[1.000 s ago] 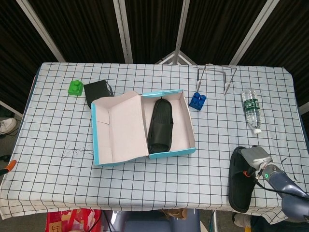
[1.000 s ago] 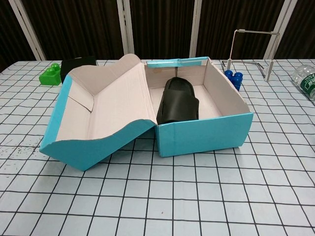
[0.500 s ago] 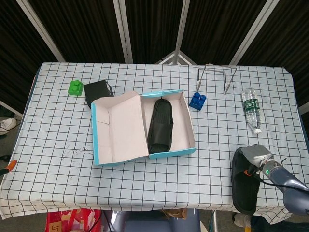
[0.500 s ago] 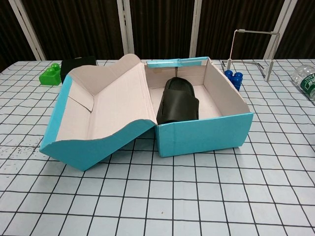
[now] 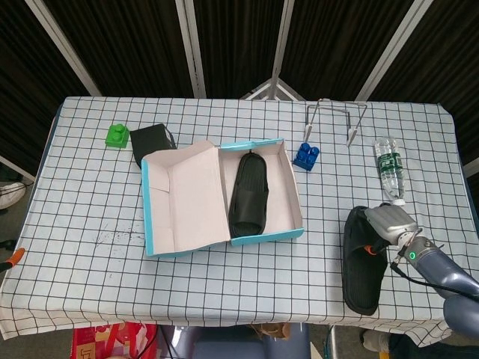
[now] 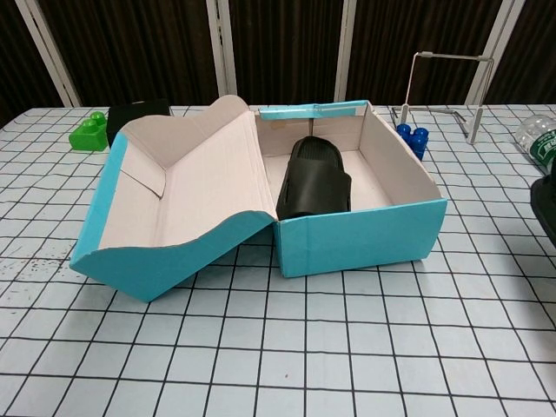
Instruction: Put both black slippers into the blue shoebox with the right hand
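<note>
The blue shoebox stands open at the table's middle, its lid folded out to the left. One black slipper lies inside it. The second black slipper is at the front right of the table, and my right hand grips its upper end. In the chest view only a dark sliver of that slipper shows at the right edge. My left hand's fingertip shows at the left edge of the head view.
A water bottle lies right of the box, just behind the held slipper. Blue blocks and a metal wire stand sit behind the box. A green block and a black pouch are at the back left.
My right hand has carried the second slipper left and further onto the table, toward the box. Its edge now shows at the right of the chest view.
</note>
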### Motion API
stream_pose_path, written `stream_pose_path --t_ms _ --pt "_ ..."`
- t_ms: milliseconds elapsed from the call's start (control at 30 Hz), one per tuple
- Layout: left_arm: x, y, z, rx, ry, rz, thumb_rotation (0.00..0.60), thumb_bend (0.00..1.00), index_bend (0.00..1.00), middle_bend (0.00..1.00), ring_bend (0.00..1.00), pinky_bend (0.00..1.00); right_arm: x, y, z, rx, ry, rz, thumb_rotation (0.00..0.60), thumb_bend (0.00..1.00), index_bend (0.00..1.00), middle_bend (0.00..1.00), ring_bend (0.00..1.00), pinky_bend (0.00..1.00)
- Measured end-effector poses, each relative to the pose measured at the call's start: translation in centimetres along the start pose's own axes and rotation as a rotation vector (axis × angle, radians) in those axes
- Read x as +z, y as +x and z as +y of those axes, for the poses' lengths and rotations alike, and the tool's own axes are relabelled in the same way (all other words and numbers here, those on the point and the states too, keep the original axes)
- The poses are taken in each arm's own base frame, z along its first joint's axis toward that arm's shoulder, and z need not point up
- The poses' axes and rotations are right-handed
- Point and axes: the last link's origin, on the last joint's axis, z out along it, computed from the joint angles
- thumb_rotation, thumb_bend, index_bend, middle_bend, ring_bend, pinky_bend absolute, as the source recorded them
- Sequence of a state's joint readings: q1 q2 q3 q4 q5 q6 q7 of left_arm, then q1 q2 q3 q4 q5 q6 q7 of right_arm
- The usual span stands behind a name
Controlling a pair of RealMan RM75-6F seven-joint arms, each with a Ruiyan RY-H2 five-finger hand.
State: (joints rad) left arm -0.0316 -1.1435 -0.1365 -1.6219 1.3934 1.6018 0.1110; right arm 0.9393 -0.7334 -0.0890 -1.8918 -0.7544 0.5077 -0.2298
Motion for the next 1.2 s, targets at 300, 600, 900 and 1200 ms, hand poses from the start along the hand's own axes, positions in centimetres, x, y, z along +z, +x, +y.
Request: stream_pose_path --t_ms 300,600,900,1200 --pt "0.0 0.1 -0.1 -0.006 -0.001 0.005 0.600 0.04 0.26 0.04 0.00 0.05 -0.8 4.9 -3.0 0.098 0.085 0.131 0.600 0.36 0.41 0.38 0.40 0.20" --pt "0.0 0.4 -0.1 -0.033 -0.024 0.029 0.600 0.04 0.25 0.05 0.00 0.05 0.0 8.2 -8.3 0.298 0.303 0.332 0.600 0.36 0.42 0.38 0.40 0.20" --pt "0.2 0.3 -0.2 -0.036 -0.034 0.032 0.600 0.04 0.25 0.05 0.00 0.05 3.1 8.5 -11.5 0.449 0.499 0.505 0.600 0.36 0.44 0.38 0.40 0.20" --pt "0.7 -0.1 0.1 -0.059 -0.067 0.069 0.600 0.08 0.20 0.04 0.00 0.05 6.6 7.7 -12.7 0.462 0.561 0.603 0.600 0.36 0.45 0.38 0.40 0.20"
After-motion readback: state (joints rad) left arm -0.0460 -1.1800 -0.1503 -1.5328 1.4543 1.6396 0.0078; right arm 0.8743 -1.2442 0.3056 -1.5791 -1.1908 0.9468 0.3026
